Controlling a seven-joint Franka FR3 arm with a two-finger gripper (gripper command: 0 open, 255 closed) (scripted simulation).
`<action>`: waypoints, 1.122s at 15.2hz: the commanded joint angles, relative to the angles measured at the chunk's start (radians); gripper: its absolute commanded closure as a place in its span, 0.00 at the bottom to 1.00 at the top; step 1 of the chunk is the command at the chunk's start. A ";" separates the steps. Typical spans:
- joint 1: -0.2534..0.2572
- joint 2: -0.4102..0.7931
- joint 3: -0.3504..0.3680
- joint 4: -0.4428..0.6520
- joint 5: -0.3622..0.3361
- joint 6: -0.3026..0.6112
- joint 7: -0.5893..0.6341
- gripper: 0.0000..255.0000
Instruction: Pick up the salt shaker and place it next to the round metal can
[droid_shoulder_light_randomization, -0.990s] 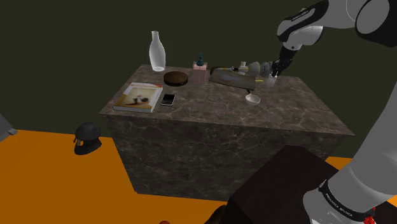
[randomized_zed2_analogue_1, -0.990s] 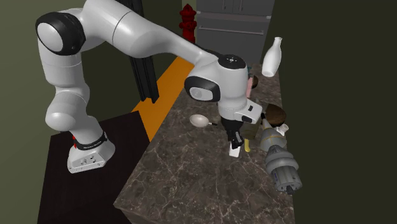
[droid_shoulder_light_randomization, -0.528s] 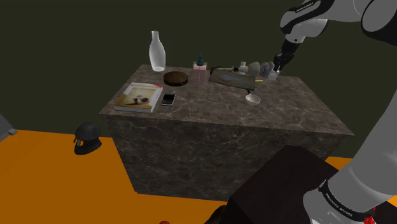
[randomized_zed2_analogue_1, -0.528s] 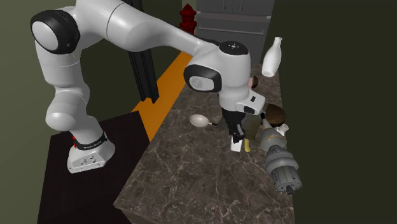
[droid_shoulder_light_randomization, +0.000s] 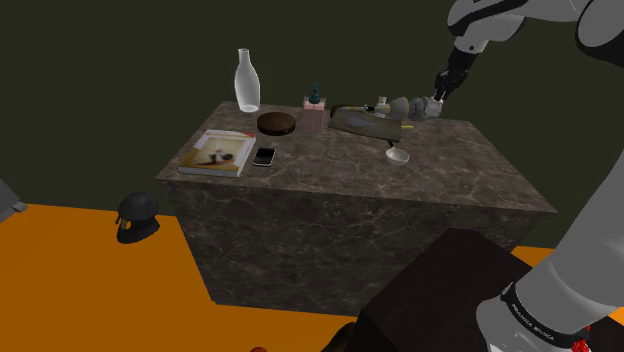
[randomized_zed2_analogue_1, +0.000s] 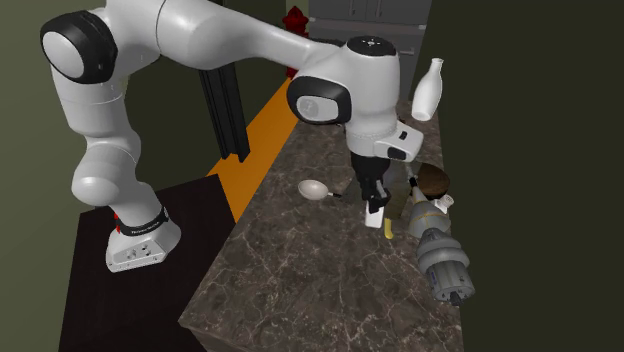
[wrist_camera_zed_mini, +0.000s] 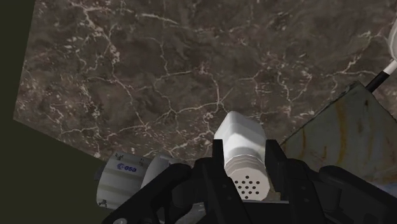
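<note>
Black gripper (wrist_camera_zed_mini: 245, 167) clamps white perforated salt shaker (wrist_camera_zed_mini: 240, 143). Hangs above dark marble counter (wrist_camera_zed_mini: 159, 76) corner, clear for carrying.

White esa-marked cylinder (wrist_camera_zed_mini: 121, 181), seemingly half behind gripper (wrist_camera_zed_mini: 245, 162)

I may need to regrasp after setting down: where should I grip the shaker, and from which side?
Grip the shaker across its upper body, just below the holed cap, coming straight down from above. Its body is slim with parallel sides and the cap end points up at the hand; the gripper clasps it that way now.
</note>
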 joint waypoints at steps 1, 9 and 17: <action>0.000 -0.005 -0.001 0.022 -0.004 -0.026 0.005 1.00; -0.004 -0.013 -0.005 0.119 -0.013 -0.130 0.016 1.00; 0.109 -0.069 0.049 0.058 -0.071 -0.105 0.189 1.00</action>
